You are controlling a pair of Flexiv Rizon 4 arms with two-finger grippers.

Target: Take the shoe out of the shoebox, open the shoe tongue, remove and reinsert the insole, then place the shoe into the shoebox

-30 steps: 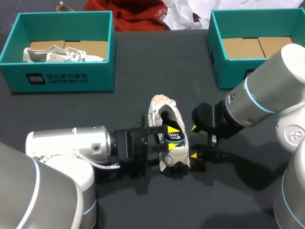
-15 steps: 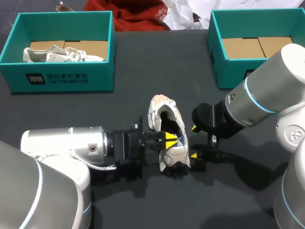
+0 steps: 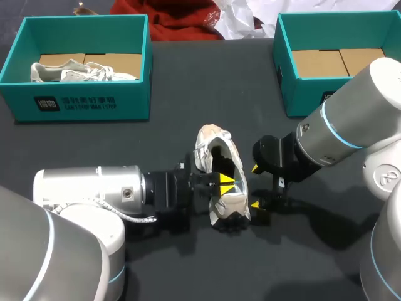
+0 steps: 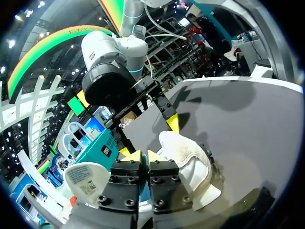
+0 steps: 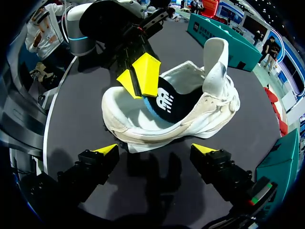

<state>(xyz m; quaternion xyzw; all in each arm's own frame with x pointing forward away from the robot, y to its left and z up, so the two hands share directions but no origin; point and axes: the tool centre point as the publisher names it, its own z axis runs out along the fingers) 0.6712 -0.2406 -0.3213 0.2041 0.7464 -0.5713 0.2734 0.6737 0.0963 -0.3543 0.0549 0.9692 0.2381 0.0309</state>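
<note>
Shoe [image 5: 190,119] soft, light. Insole [image 5: 164,102] thin, floppy: likely best pinched at edge. Left end effector [image 5: 140,75] closed narrow at insole; right end effector [image 5: 155,149] wide, beside shoe.

The white shoe [image 5: 190,119] lies on the dark table [image 5: 81,109], its sole edge toward the right gripper [image 5: 156,149], whose yellow tips stand spread wide just short of it, touching nothing. Inside the shoe sits a black insole [image 5: 164,100] (a white mark on it). The left gripper [image 5: 140,76] has its tips pressed together at the insole's edge, perhaps pinching it.
</note>
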